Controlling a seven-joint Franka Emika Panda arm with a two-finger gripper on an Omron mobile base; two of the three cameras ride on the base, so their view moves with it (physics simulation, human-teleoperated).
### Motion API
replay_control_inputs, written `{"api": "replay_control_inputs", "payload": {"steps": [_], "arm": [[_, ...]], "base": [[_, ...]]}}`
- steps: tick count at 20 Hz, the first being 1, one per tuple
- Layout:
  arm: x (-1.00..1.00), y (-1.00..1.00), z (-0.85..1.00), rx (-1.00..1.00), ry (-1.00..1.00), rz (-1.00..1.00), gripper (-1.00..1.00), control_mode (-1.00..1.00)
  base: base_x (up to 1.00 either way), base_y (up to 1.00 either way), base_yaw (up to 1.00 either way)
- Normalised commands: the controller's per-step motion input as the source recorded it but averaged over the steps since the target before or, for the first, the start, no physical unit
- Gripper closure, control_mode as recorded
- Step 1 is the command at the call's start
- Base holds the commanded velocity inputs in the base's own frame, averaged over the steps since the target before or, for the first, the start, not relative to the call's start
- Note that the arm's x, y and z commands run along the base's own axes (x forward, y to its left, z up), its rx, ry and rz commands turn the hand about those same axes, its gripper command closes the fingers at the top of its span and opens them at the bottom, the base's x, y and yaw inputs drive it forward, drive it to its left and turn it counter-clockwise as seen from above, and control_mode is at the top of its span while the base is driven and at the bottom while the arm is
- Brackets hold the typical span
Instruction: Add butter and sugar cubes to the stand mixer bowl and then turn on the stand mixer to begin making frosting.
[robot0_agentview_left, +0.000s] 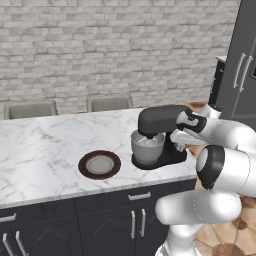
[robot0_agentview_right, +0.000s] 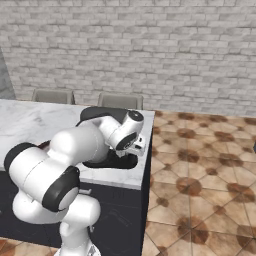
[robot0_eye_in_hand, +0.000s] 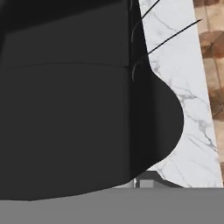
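Note:
The black stand mixer (robot0_agentview_left: 160, 120) stands at the right end of the marble counter (robot0_agentview_left: 45, 145), its head down over the grey stand mixer bowl (robot0_agentview_left: 146, 147). My gripper (robot0_agentview_left: 179, 142) is at the mixer's right rear side, close against its column. In the right base view the hand (robot0_agentview_right: 136, 147) hangs by the mixer (robot0_agentview_right: 100, 112) at the counter's end. The hand view has the mixer's black body (robot0_eye_in_hand: 78, 122) very near, with marble (robot0_eye_in_hand: 183, 65) beside it. How far the jaws stand apart does not show. The butter and the sugar cubes are out of view.
A dark brown-rimmed plate (robot0_agentview_left: 99, 165) lies bare on the counter, left of the mixer. Two chair backs (robot0_agentview_left: 30, 109) (robot0_agentview_left: 109, 102) stand behind the counter. A dark fridge (robot0_agentview_left: 245, 60) rises at the far right. The counter ends just right of the mixer, over tiled floor (robot0_agentview_right: 200, 165).

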Motion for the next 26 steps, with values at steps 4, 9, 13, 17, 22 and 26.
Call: {"api": "replay_control_inputs", "payload": {"steps": [4, 9, 13, 17, 22, 26], "arm": [[0.13, -0.56, 0.00, 0.19, 0.18, 0.01, 1.00, -1.00], [0.11, -0.61, 0.00, 0.23, 0.23, 0.04, 1.00, -1.00], [0.07, -0.65, 0.00, 0.31, 0.30, 0.09, 1.00, -1.00], [0.05, -0.69, 0.00, 0.33, 0.31, 0.11, 1.00, -1.00], [0.00, -0.59, 0.00, 0.33, 0.28, 0.12, 1.00, -1.00], [0.00, -0.54, 0.00, 0.31, 0.18, 0.12, 1.00, -1.00]], "base": [[0.00, 0.00, 0.00], [0.00, 0.00, 0.00], [0.00, 0.00, 0.00], [0.00, 0.00, 0.00], [0.00, 0.00, 0.00], [0.00, 0.00, 0.00]]}}
